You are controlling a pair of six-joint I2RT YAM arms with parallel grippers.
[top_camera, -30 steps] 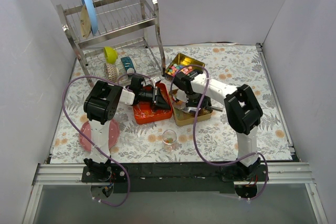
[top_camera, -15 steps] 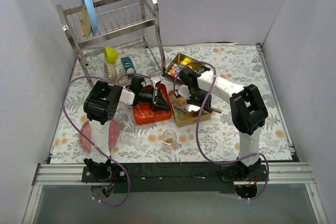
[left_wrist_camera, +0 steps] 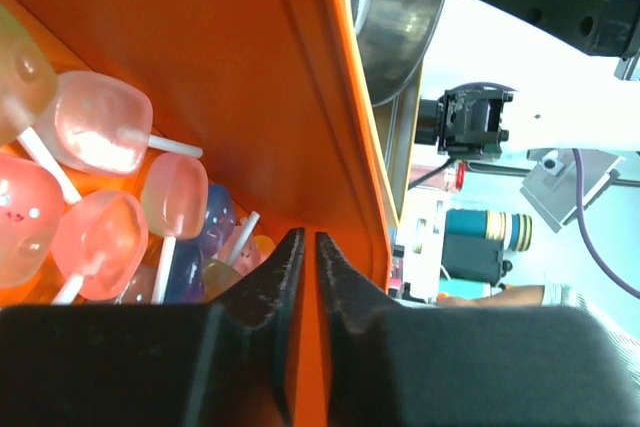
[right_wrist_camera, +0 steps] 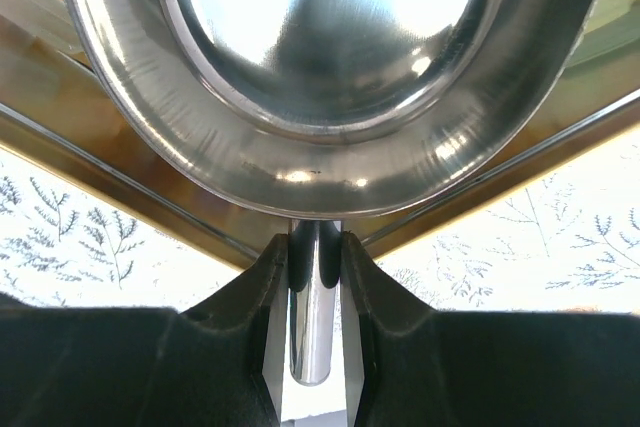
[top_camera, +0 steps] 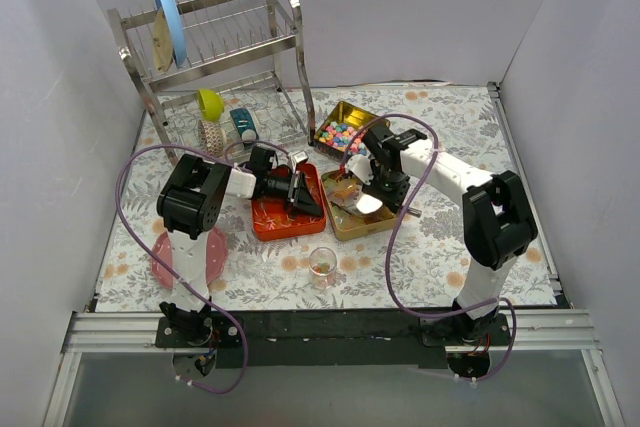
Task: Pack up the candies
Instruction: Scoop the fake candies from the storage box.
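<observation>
My left gripper [left_wrist_camera: 303, 247] had its 2 fingers nearly shut by the smooth wall of the orange tray [left_wrist_camera: 230, 67], with glossy translucent candies [left_wrist_camera: 95, 137] on white sticks heaped inside. My right gripper [right_wrist_camera: 315, 247] clamped the round handle of a polished steel scoop [right_wrist_camera: 330, 47] over a gold tin [right_wrist_camera: 90, 162]. Pastel pellets [top_camera: 338, 133] filled the rear tin [top_camera: 356, 111].
</observation>
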